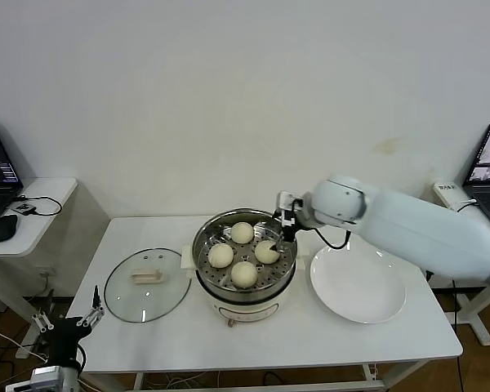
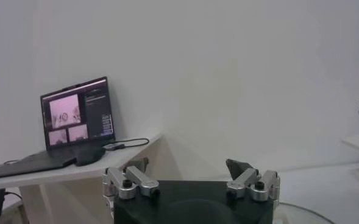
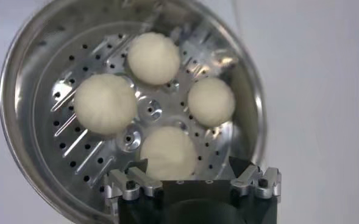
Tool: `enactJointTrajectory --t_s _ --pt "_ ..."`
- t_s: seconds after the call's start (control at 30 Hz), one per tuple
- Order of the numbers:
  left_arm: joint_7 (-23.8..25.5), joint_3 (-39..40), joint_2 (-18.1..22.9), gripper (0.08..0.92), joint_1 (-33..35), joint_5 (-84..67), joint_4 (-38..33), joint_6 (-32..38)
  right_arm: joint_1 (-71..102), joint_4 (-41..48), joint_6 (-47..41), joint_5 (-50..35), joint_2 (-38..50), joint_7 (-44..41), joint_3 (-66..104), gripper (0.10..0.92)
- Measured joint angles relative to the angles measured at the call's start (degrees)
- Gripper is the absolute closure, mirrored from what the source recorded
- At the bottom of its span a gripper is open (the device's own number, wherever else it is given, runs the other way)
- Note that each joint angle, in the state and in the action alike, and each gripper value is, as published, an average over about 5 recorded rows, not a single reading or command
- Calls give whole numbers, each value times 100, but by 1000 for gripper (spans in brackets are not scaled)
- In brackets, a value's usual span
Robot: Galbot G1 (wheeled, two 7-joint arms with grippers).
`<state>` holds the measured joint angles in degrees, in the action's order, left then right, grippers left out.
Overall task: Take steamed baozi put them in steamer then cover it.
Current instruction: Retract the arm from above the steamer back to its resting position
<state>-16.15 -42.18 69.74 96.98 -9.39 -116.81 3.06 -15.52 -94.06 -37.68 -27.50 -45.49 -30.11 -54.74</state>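
From left to right, the left gripper [image 1: 65,323] hangs spread open beyond the table's left corner, the cover [image 1: 147,284] lies flat on the table, and the right gripper [image 1: 285,226], jaws apart and empty, hovers over four steamed baozi [image 1: 244,273] inside the steamer [image 1: 243,297].

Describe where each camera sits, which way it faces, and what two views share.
Head view: on the head, looking forward and down at the table, lid and plate; both arms show.
Left wrist view: by the table's left corner, facing a laptop; open left gripper shows.
Right wrist view: above the steamer, looking down; open right gripper shows.
Shared: head and right wrist views both show four baozi in the steamer.
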Motion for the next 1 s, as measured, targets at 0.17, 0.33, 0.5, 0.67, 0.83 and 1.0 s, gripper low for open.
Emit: enactJointTrajectory --t_s 0.17,0.33,0.5,0.67,0.83,1.0 --pt "47 58 -84 177 -110 137 165 -9 1145 -545 514 -42 625 960 1117 203" --pt "52 147 -140 177 -215 347 353 -5 2928 -978 1282 58 885 1774 2814 203" --pt "17 264 -176 177 -329 709 583 61 4833 -1308 2240 365 568 2231 4722 203" --pt "-2 324 -223 177 -459 1544 913 228 6664 -1585 3109 635 -153 2394 6531 203" --pt "23 348 -335 177 -620 2968 1312 407 8246 -1815 3770 816 -919 2454 8072 203" --pt "66 436 -479 177 -837 4562 1729 549 9509 -1954 4245 954 -1548 2525 9258 203"
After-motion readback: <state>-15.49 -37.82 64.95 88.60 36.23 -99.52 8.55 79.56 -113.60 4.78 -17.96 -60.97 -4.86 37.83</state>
